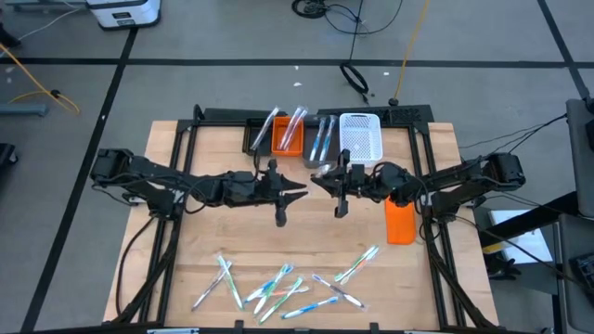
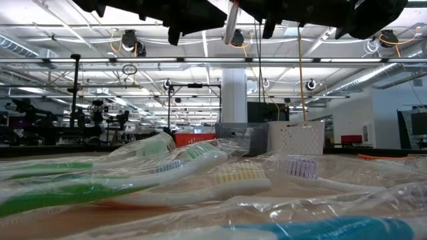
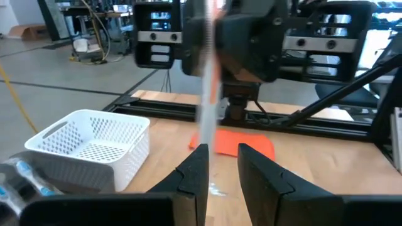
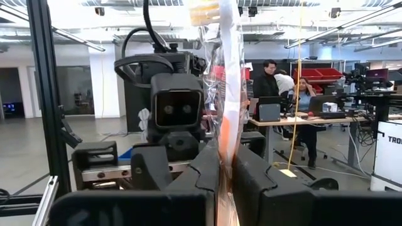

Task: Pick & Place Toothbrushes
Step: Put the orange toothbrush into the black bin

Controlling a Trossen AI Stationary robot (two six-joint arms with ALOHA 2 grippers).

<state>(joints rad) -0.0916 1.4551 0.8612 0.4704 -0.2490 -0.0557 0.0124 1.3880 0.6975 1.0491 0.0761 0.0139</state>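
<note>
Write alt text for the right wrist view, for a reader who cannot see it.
The right gripper is shut on a wrapped toothbrush that stands upright between its fingers. Facing it close by is the left arm, camera toward the viewer. People sit at desks in the room behind.

Clear-wrapped toothbrushes (image 1: pixel 278 288) lie scattered on the table's near edge; others stand tilted in bins.

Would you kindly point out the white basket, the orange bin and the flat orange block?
white basket (image 1: pixel 361 135), high view, its perforated floor.
orange bin (image 1: pixel 287 139), high view, bare floor beside the toothbrushes.
flat orange block (image 1: pixel 400 223), high view, its top face.
</note>
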